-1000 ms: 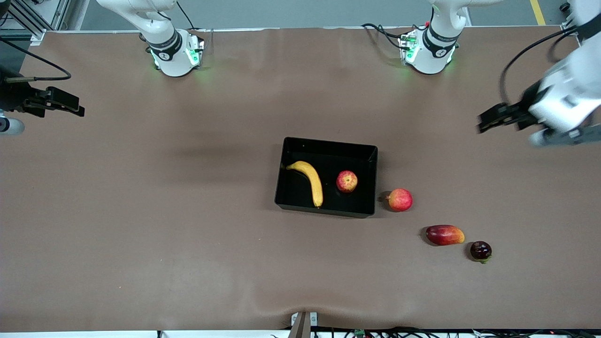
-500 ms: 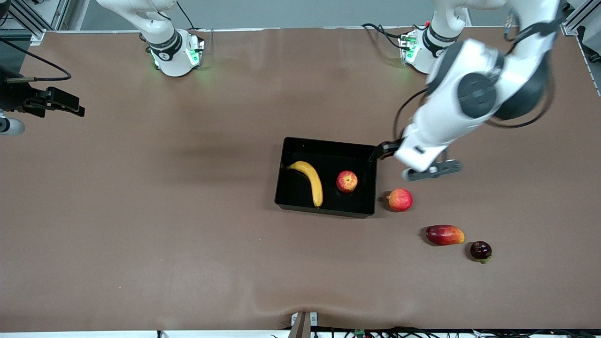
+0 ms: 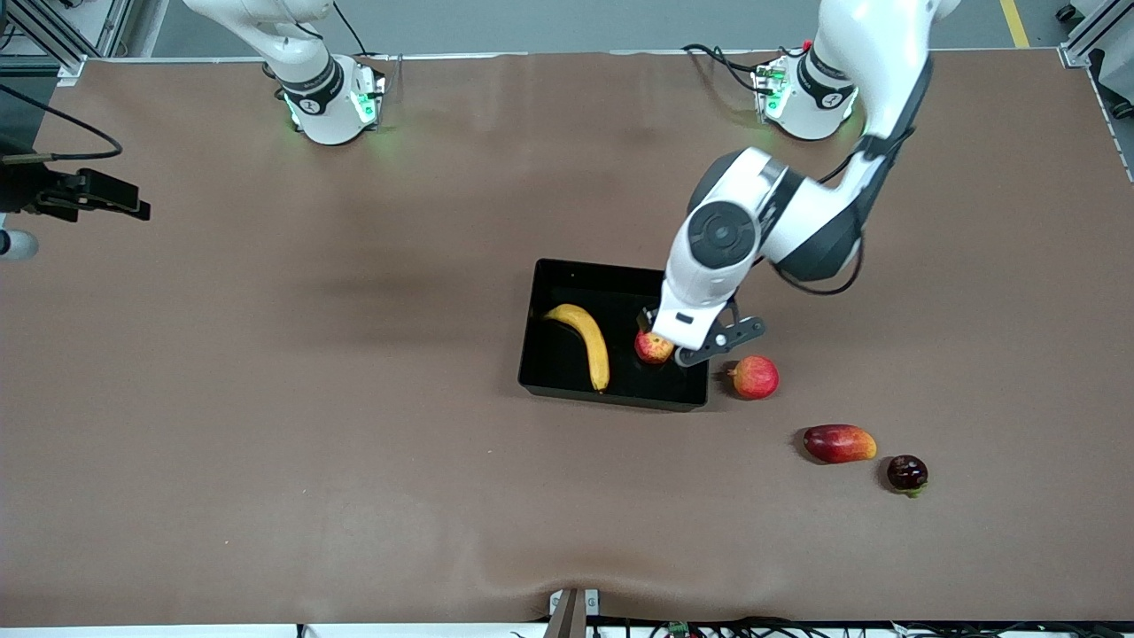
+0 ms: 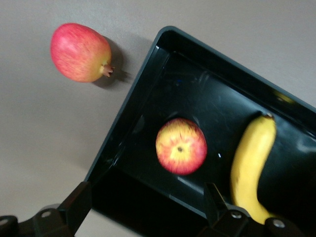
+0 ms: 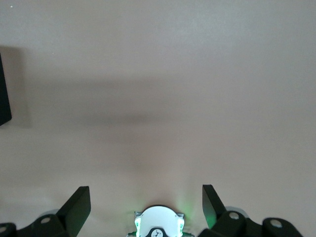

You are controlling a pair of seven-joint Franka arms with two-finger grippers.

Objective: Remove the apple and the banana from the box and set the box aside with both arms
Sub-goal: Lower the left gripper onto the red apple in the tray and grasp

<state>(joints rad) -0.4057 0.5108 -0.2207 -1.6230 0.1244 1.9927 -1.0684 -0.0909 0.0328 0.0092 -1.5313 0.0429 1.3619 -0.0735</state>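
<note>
The black tray lies mid-table. In it are the yellow banana and the red apple, which the left hand partly covers. My left gripper is open and empty over the tray's end toward the left arm. In the left wrist view its jaws straddle a tray wall, with the apple and banana just ahead. My right gripper waits open and empty over the right arm's end of the table; its wrist view shows bare table.
A round red pomegranate-like fruit lies on the table beside the tray toward the left arm's end; it also shows in the left wrist view. A red mango and a small dark fruit lie nearer the front camera.
The left arm has swung in from the left arm's end of the table to over the tray by the apple. The right gripper has barely moved. The fruits and tray are still.
</note>
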